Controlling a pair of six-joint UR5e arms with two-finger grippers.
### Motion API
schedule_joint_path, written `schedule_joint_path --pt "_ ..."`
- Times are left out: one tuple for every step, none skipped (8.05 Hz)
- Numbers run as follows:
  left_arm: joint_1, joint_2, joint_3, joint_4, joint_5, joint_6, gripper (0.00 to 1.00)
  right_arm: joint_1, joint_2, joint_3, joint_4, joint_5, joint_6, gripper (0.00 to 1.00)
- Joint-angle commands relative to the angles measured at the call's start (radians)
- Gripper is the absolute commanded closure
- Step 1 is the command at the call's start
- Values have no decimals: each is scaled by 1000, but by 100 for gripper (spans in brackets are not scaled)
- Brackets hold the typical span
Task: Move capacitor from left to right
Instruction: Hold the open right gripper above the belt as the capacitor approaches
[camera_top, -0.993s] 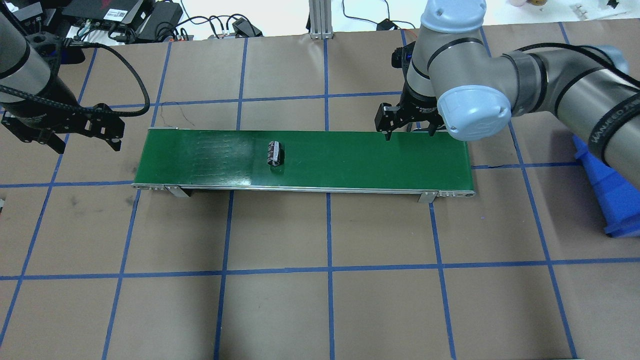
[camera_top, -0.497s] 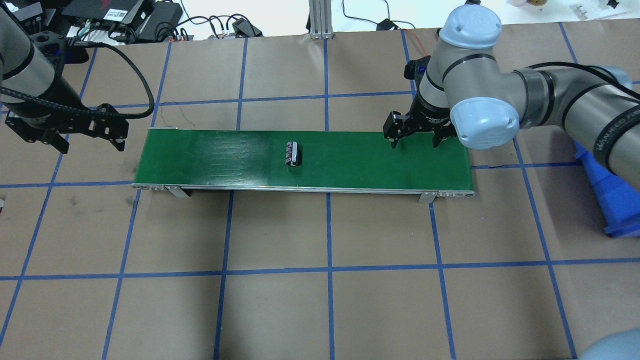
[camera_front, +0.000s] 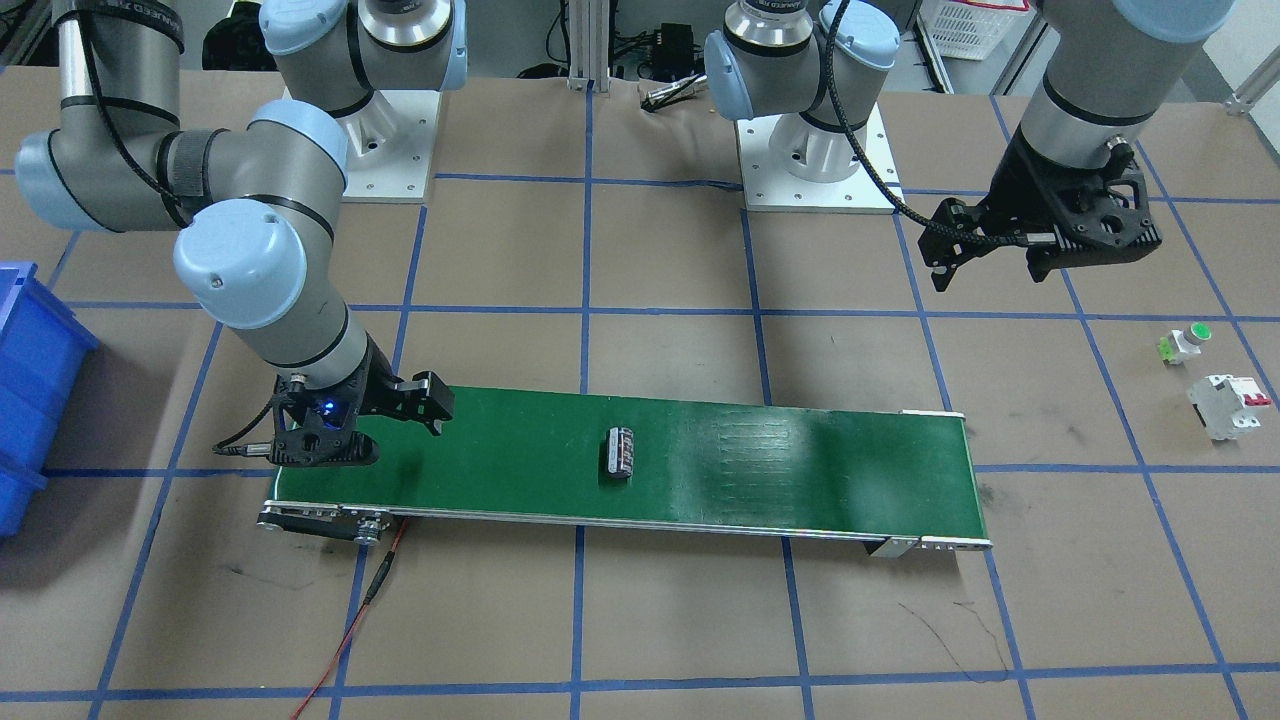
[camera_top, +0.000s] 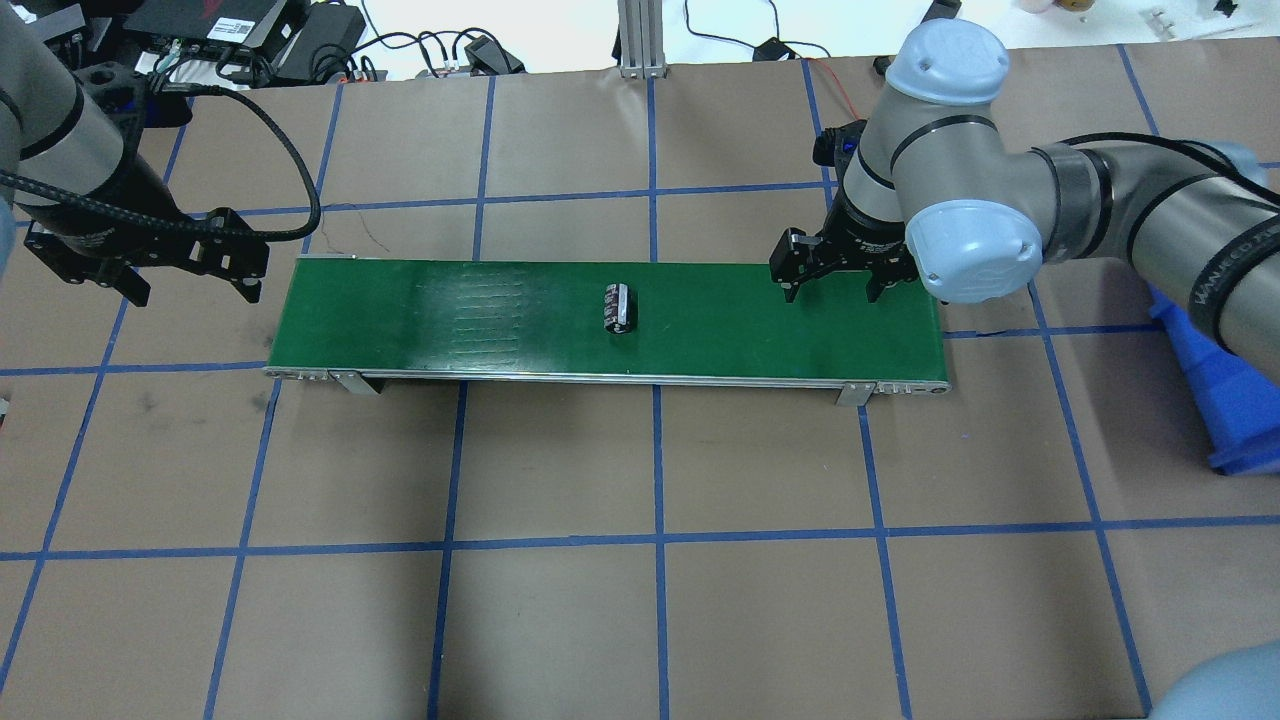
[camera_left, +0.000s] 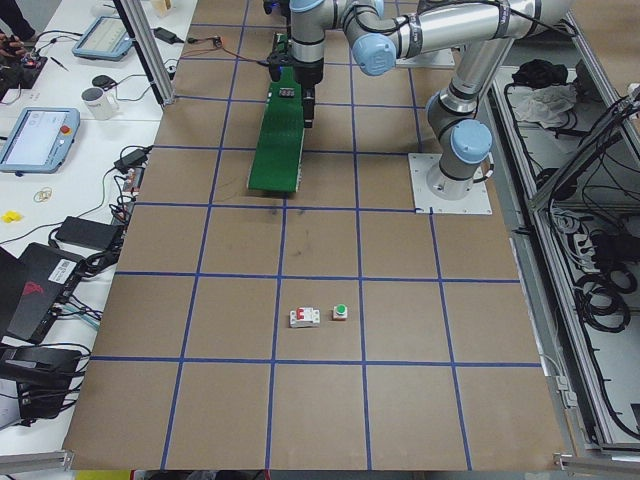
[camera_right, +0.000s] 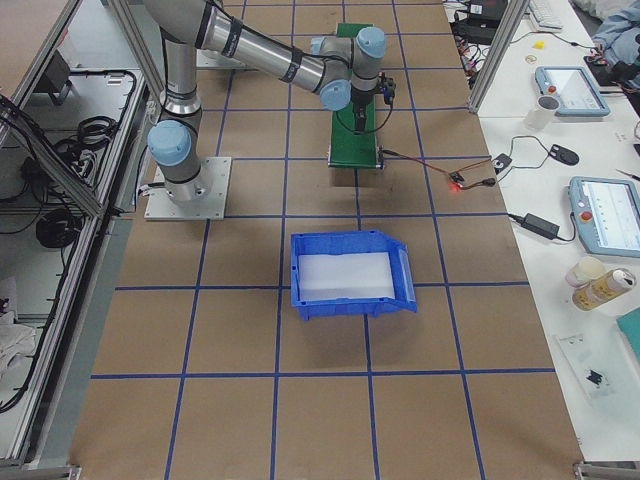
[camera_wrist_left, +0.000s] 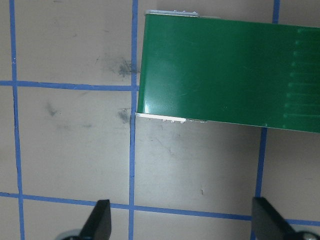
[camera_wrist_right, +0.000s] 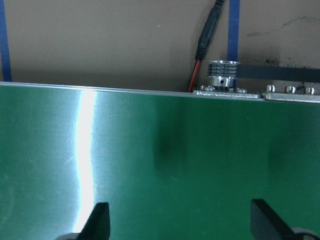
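Dark capacitor (camera_top: 618, 306) on side, long axis across green belt (camera_top: 750, 325).

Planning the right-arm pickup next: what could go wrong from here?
The capacitor lies on its side on the green conveyor belt, apart from the open right gripper; being round, it may roll as the jaws close. If the belt carries it past that gripper, it could drop off the belt's end.

Brown-papered table (camera_top: 560, 620), blue tape grid (camera_top: 658, 540); white side bench (camera_right: 560, 320).
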Motion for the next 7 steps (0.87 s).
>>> schedule_joint_path --pt "-1 -2 -4 0 1 -1 0 -1 0 1 0 2 0 0" --pt "-1 -8 -2 0 2 -1 0 -1 0 1 0 2 0 0" --pt "-1 -11 -2 0 1 -1 0 -1 2 1 -11 1 0 0" --pt "-1 -11 -2 0 1 -1 0 -1 2 1 -13 2 0 0" --pt "-1 -11 -4 0 1 -1 0 -1 2 1 -13 2 1 0" --pt "-1 -11 -4 0 1 -1 0 -1 2 1 -13 2 1 0" --pt "-3 -11 -4 0 1 -1 0 -1 2 1 -13 2 1 0"
